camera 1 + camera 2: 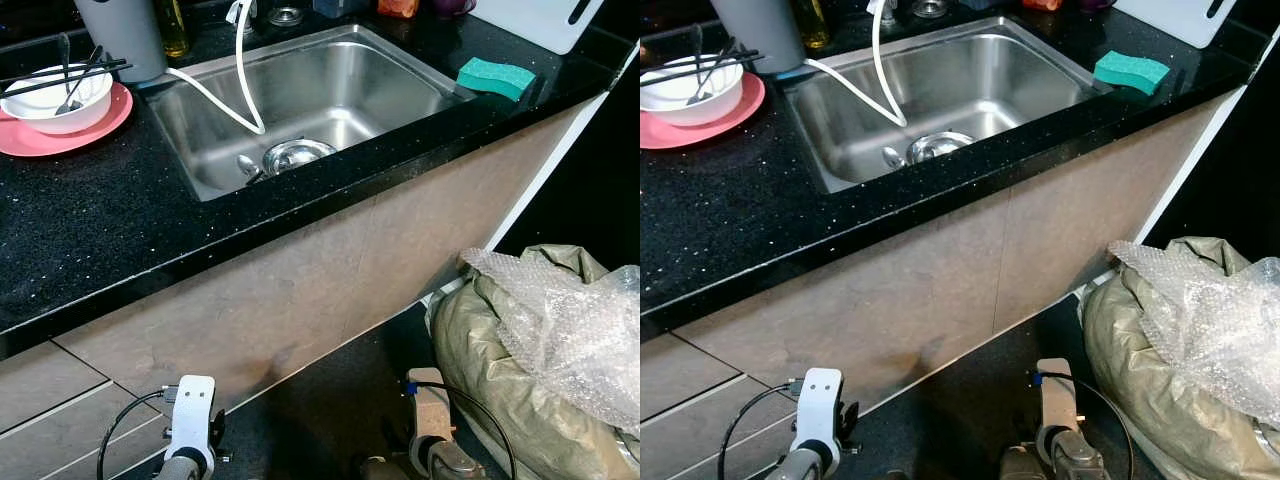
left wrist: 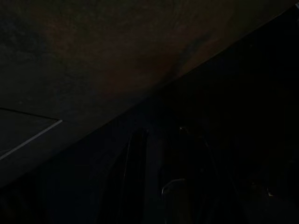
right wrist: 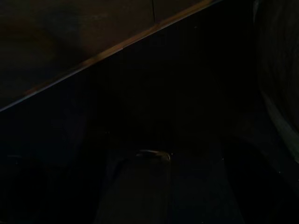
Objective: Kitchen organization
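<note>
In the left eye view, a stainless steel sink (image 1: 300, 95) is sunk into a black speckled stone counter (image 1: 90, 225). A white hose (image 1: 240, 75) trails into the basin, and a metal spoon (image 1: 247, 166) lies by the round steel drain strainer (image 1: 296, 153). To the left on the counter, a white bowl (image 1: 57, 100) holding cutlery sits on a pink plate (image 1: 60, 135); a green sponge (image 1: 496, 77) rests at the sink's right edge.

The right eye view shows both arms hanging low before the beige cabinet front (image 1: 940, 290), beside an olive sack topped with bubble wrap (image 1: 1200, 340).

The left wrist view is very dark: cabinet face and floor. Whether the left gripper is spread or pressed together cannot be told.

The right wrist view is equally dark, and the right gripper's state cannot be told either.

Judging by this, the robot stands at the approach stage; next, an arm must rise to counter height toward the dishes.
</note>
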Tool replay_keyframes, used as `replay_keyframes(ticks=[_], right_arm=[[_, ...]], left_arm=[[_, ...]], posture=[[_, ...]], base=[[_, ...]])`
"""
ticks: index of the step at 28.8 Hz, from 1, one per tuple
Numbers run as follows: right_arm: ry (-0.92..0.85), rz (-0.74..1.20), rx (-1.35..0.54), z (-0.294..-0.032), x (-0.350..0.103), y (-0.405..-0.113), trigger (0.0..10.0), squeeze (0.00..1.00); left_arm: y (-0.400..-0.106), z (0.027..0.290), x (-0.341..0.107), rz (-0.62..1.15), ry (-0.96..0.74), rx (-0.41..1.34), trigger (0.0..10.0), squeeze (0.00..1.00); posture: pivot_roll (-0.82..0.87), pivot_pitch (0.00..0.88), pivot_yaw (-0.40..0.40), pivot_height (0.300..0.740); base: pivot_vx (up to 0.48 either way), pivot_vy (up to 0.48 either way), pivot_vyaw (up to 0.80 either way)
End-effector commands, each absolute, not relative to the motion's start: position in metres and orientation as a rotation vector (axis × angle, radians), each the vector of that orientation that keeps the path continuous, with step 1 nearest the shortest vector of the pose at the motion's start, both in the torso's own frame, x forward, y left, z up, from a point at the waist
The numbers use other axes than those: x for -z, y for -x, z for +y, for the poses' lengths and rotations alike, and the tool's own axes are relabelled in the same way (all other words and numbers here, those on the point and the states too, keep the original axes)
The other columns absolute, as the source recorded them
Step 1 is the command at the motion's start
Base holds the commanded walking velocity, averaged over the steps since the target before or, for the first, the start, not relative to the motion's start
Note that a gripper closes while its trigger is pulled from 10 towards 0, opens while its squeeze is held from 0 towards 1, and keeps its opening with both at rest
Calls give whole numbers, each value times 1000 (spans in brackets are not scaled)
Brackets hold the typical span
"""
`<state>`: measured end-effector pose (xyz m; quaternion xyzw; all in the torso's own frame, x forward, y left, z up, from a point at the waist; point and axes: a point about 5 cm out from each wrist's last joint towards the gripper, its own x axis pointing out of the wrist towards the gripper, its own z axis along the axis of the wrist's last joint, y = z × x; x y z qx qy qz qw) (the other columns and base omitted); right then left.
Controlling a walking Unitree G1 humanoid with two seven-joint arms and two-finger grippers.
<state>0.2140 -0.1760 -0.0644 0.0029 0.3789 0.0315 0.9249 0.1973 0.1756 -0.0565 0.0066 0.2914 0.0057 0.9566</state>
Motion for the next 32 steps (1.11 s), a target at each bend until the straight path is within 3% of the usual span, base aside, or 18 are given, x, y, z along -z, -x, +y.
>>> replay_keyframes(ticks=[1,24,32], right_arm=[[-9,789,-73,-173,67,-211,10000,0],[10,779,-97,-173,64,-215,10000,0],[20,771,-97,-174,63,-216,10000,0]], left_arm=[[-191,176,61,618,-15,-12,10000,0],[-195,175,59,612,-15,-7,10000,0],[-195,175,59,606,-14,-7,10000,0]], posture=[[2,145,5,740],[-1,131,3,740],[-2,131,2,740]], base=[[0,0,0],[0,0,0],[0,0,800]])
